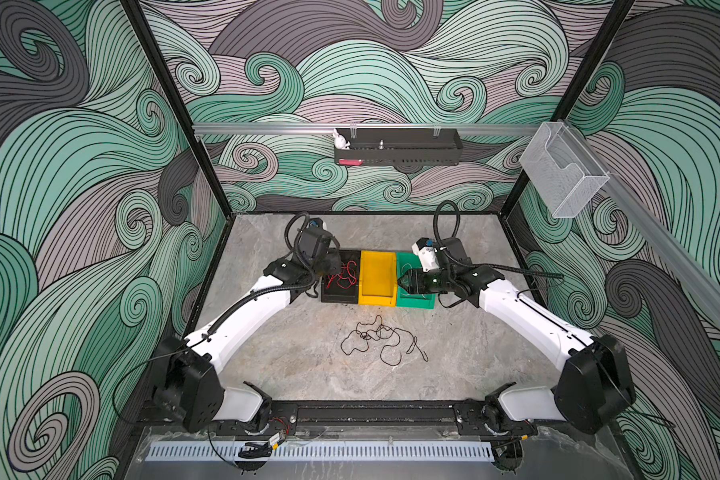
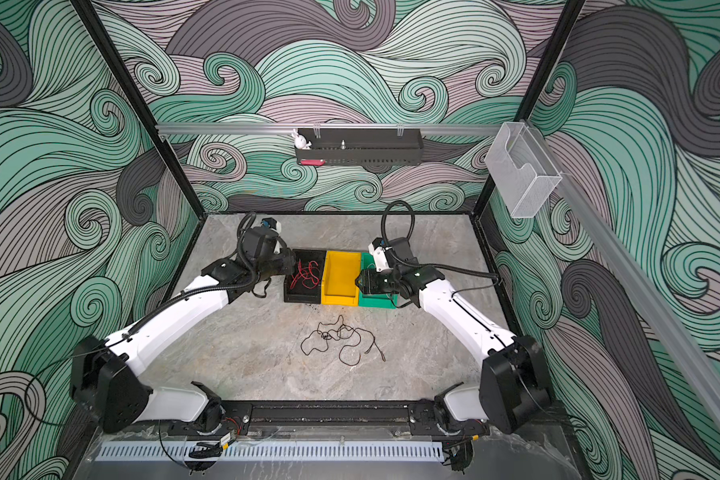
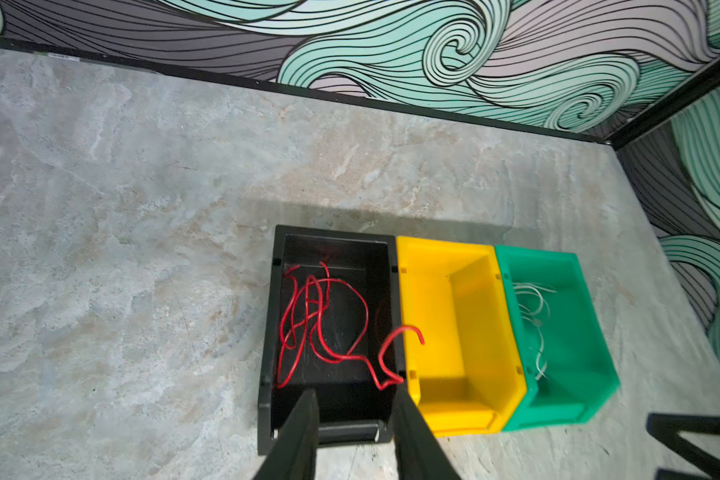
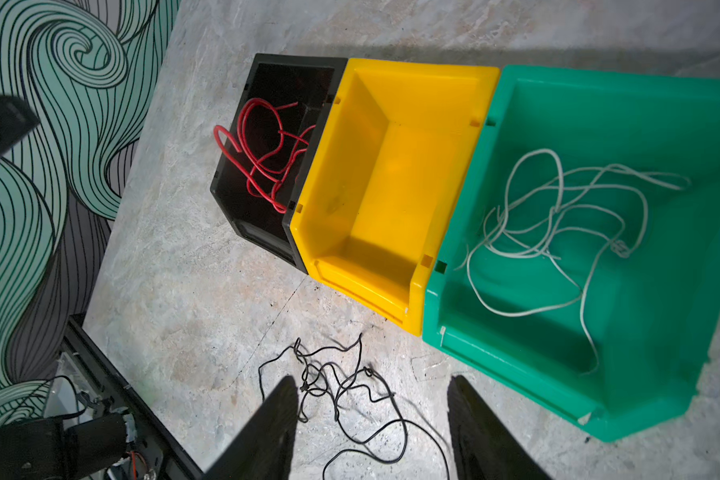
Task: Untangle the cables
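Marbled bench (image 1: 292, 365) | red cable (image 3: 307, 303), white cable (image 4: 554, 212) binned | left tool (image 3: 355, 395), right tool (image 4: 373, 380) released, empty | next, likely: you grasp black cable (image 1: 371, 334).

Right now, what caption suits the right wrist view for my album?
Red cable in black bin, white cable in green bin, yellow bin empty, black cable loose on table.

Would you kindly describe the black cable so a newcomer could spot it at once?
On the grey table, the black cable lies tangled in front of the yellow bin. Unlike the red cable and white cable, it sits in no bin.
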